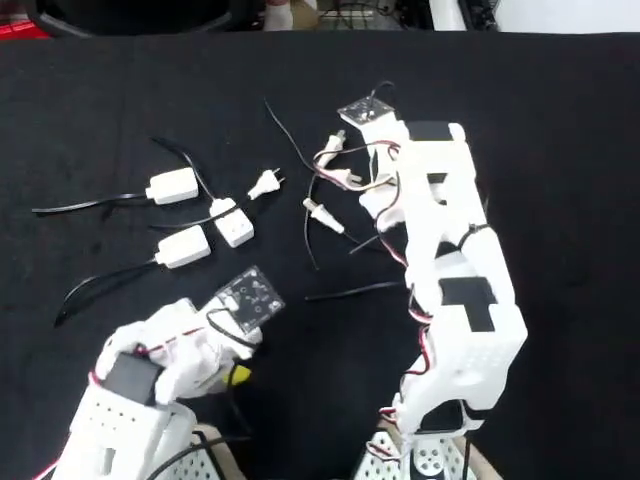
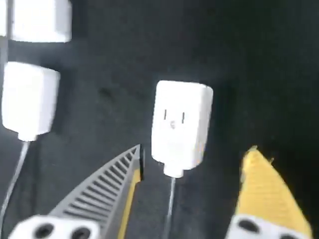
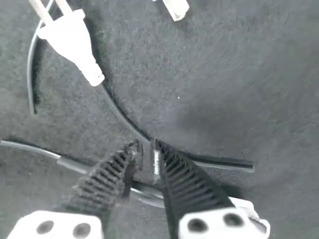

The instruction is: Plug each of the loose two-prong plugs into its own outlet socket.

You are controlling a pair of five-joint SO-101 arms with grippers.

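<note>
- Since the table point(image 1: 560, 120) has a matte black cover, parts shouldn't skid much. Nothing is anchored, though, so I'd expect light pieces to shift under any push.
- Left gripper point(image 2: 194, 151): jaws spread wide with nothing held, straddling the cord end of one outlet socket point(image 2: 182, 122). It lies flat with its slot face showing.
- That socket looks like a light, rigid plastic block with smooth sides. I'd clamp across the two long sides near mid-body so it can't back away when a plug is pressed in.
- A second socket point(image 2: 27, 99) and third socket point(image 2: 40, 20) lie close together off to one side. They look like the same build, so same grip.
- Right gripper point(image 3: 145, 148): jaws closed to a sliver, apparently empty above the thin black lead point(image 3: 117, 112) behind a white two-prong plug point(image 3: 70, 40) lying on the cloth. Another plug point(image 3: 172, 7) lies near it.
- The lead is soft, so a hold there gives no control of plug angle. Better to take the rigid moulded body on its flat sides.
- Prongs point(image 3: 42, 10): thin and stiff, likely to bend if driven in skewed.
</note>
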